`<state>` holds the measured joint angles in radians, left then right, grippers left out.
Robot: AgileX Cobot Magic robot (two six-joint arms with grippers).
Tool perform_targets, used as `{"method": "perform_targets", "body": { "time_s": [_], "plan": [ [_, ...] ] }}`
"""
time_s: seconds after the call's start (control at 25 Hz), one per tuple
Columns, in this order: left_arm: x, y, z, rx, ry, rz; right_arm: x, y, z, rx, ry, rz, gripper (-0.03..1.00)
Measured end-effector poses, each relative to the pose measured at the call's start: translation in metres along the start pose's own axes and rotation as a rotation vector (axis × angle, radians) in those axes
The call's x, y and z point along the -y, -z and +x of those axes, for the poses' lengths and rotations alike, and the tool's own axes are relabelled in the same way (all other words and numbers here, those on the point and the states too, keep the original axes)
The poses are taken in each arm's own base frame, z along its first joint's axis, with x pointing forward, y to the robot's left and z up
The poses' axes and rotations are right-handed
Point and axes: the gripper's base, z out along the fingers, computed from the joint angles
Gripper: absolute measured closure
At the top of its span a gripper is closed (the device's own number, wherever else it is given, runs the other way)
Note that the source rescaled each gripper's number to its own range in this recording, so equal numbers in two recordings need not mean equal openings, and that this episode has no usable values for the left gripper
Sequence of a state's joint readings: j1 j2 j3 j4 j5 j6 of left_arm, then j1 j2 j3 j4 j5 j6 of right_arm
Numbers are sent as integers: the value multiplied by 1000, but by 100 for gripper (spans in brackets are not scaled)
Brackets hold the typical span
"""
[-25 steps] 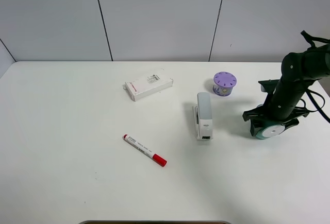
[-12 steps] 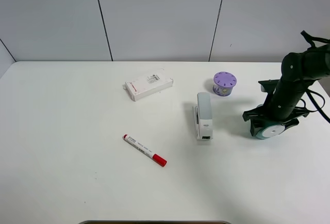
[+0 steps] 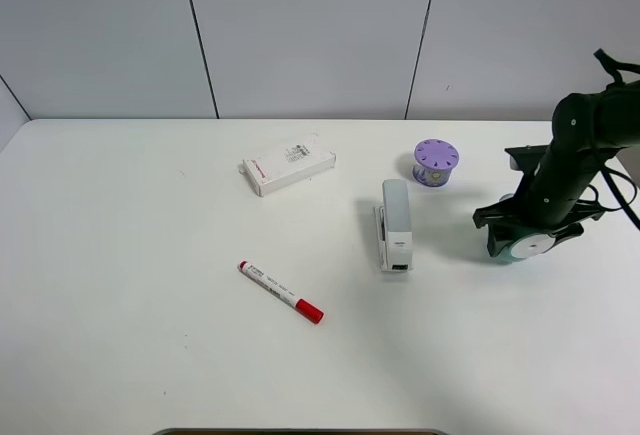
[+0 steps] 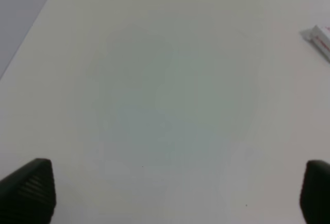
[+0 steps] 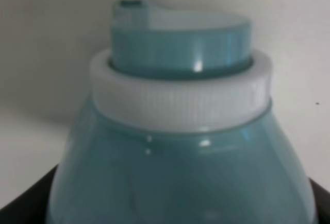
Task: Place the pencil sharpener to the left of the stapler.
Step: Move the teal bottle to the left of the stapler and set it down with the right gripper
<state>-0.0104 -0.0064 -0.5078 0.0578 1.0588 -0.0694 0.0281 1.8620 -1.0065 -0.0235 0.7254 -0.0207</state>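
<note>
The teal pencil sharpener point(image 3: 528, 247), white round face toward the front, sits in my right gripper point(image 3: 526, 235), which is shut on it at the table's right side, to the right of the stapler. It fills the right wrist view as a teal body with a white ribbed ring point(image 5: 180, 131). The light grey stapler point(image 3: 395, 223) lies lengthwise at centre right, a hand's width left of the sharpener. My left gripper point(image 4: 171, 192) is open over bare table, only its dark fingertips point(image 4: 28, 188) showing; it is out of the high view.
A purple holed cylinder point(image 3: 436, 162) stands behind the stapler. A white box with red print point(image 3: 288, 164) lies at the back centre, its corner in the left wrist view point(image 4: 319, 37). A red-capped marker point(image 3: 281, 292) lies front left of the stapler.
My right gripper and the sharpener have shifted slightly up and to the right in the high view. Nothing else has moved.
</note>
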Motion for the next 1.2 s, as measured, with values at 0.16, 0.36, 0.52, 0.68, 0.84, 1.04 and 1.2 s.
{"method": "perform_targets", "body": {
  "time_s": [0.16, 0.36, 0.52, 0.68, 0.84, 1.04, 1.2],
  "plan": [
    [0, 0, 0, 0, 0, 0, 0, 17, 1, 37, -10, 3, 93],
    [0, 0, 0, 0, 0, 0, -1, 38, 3, 92, -18, 7, 93],
    [0, 0, 0, 0, 0, 0, -11, 51, 5, 115, -6, 4, 93],
    [0, 0, 0, 0, 0, 0, -26, 65, -4, 142, 20, -5, 93],
    [0, 0, 0, 0, 0, 0, -45, 82, -15, 191, 46, -19, 93],
    [0, 0, 0, 0, 0, 0, -67, 102, -26, 244, 48, -44, 93],
    [0, 0, 0, 0, 0, 0, -83, 113, -32, 258, 42, -73, 93]
  ]
}}
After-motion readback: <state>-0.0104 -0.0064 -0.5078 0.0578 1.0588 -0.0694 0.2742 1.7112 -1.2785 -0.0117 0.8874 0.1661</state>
